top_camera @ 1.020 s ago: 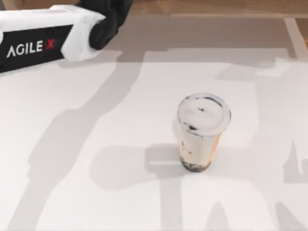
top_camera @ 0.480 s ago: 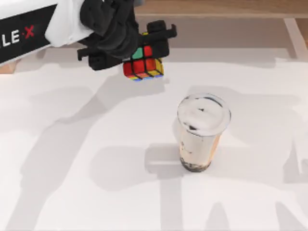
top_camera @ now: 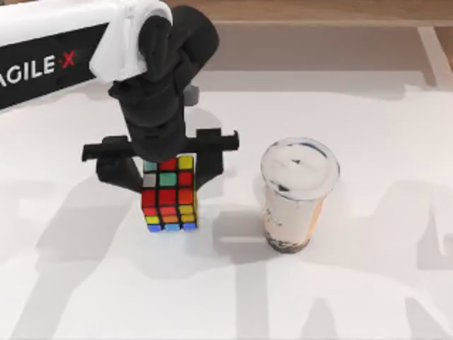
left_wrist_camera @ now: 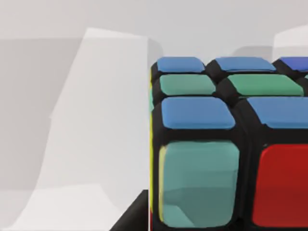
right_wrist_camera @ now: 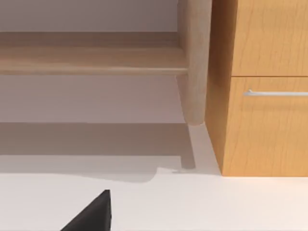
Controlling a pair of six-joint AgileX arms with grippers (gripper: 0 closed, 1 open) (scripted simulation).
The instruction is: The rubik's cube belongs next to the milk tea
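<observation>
The rubik's cube (top_camera: 168,195) hangs low over the white table, just left of the milk tea (top_camera: 294,205), with a narrow gap between them. My left gripper (top_camera: 166,170) points straight down and is shut on the cube, one black finger (top_camera: 117,173) pressing on each side. The left wrist view shows the rubik's cube (left_wrist_camera: 226,144) close up with blue, green and red stickers. The milk tea stands upright with a clear lid, a beige drink and dark pearls at its base. A dark part of my right gripper (right_wrist_camera: 91,216) shows over the table's edge, away from the work.
The white table (top_camera: 354,297) has open room in front of and to the right of the cup. A wooden cabinet (right_wrist_camera: 264,96) with a drawer handle and a round wooden leg (right_wrist_camera: 195,62) stand beyond the table.
My left arm has come in from the back of the table with the cube, come forward and lowered it beside the cup. The milk tea has not moved.
</observation>
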